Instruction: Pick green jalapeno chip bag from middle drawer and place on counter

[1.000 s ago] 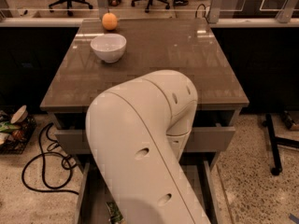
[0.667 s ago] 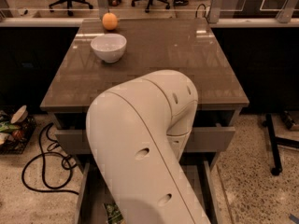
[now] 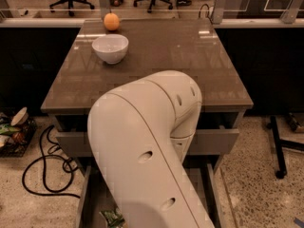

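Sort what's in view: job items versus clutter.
Job: green jalapeno chip bag, lying in the open middle drawer; counter; gripper, out of sight behind the arm.
Lying about: white bowl and orange on the counter; black cables at left.

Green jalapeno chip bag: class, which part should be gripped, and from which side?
Only a corner of the green jalapeno chip bag shows, lying low on the middle drawer floor; probably come from above and pinch that crinkled edge. The arm hides the rest, and the gripper too.
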You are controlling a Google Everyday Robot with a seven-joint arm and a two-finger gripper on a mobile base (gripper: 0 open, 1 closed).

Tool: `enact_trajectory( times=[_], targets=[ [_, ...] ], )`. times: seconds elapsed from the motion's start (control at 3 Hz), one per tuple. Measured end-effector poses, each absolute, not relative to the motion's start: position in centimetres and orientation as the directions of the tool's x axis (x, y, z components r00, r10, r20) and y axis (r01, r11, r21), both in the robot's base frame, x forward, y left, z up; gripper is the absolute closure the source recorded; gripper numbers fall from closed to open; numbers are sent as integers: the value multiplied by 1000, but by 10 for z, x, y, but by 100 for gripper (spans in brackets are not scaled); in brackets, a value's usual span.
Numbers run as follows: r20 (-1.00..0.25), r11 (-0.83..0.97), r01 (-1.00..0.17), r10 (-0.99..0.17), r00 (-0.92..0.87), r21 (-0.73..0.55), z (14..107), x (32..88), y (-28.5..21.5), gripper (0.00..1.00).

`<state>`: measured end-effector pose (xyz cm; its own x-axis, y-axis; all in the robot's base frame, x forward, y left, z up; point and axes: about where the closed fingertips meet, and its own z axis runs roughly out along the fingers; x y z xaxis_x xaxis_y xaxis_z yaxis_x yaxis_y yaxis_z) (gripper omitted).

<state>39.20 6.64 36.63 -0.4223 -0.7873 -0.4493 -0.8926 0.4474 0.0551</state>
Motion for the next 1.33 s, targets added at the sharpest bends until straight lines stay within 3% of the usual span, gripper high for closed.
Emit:
enact_trajectory(
  times=[0.33,1.33],
  targets=[
    [-449,447,-893,-787,-422,55,366,392,66,100],
    [-527,347,-938,-795,-302,14,426,400,80,100]
  ],
)
